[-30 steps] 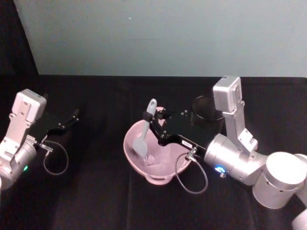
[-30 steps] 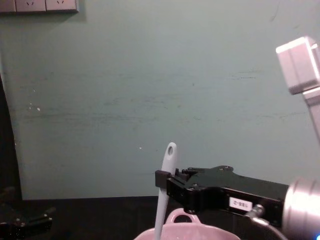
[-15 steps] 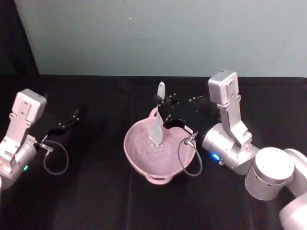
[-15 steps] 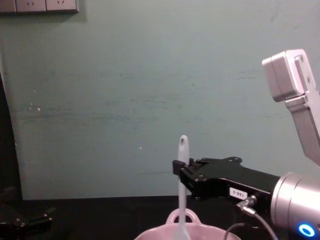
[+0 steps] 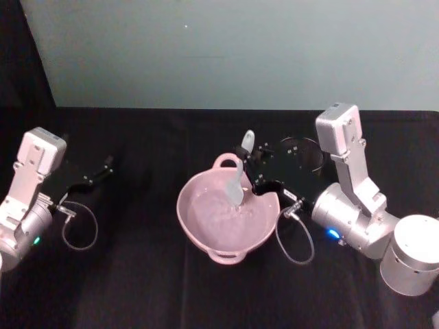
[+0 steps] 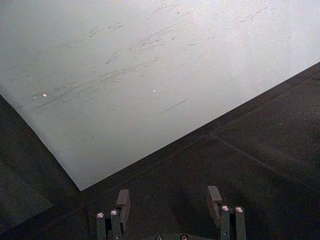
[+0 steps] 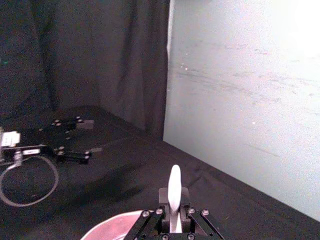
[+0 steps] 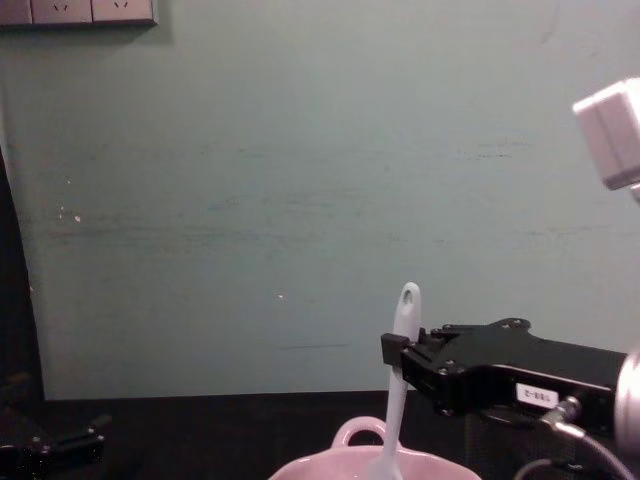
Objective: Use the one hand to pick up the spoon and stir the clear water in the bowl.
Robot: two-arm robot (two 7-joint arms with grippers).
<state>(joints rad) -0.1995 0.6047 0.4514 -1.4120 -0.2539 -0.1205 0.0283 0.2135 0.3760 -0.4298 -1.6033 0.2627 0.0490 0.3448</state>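
The bowl (image 5: 186, 221) sits on the black table (image 5: 151, 274) in front of the robot, its loop handle (image 5: 228, 162) on the far rim. In the chest view its lower part is cut off.

The spoon (image 5: 240, 175) stands in the bowl, long axis near upright. The blade is down inside, toward the far right of the bowl, and the holed handle tip points up, leaning a little away from the robot and to its right. From the chest only the upper part of the blade is in view. Any water around it is hard to make out.

The right gripper (image 5: 251, 171) reaches in from the right above the far rim, its fingers clamped on the handle below the tip.

At the left, the left gripper (image 5: 95, 175) rests low over the table, fingers (image 6: 122, 200) spread apart and holding nothing.

Beyond the right gripper, a dark mesh cup (image 5: 302, 152) is partly hidden and barely distinct from the cloth.
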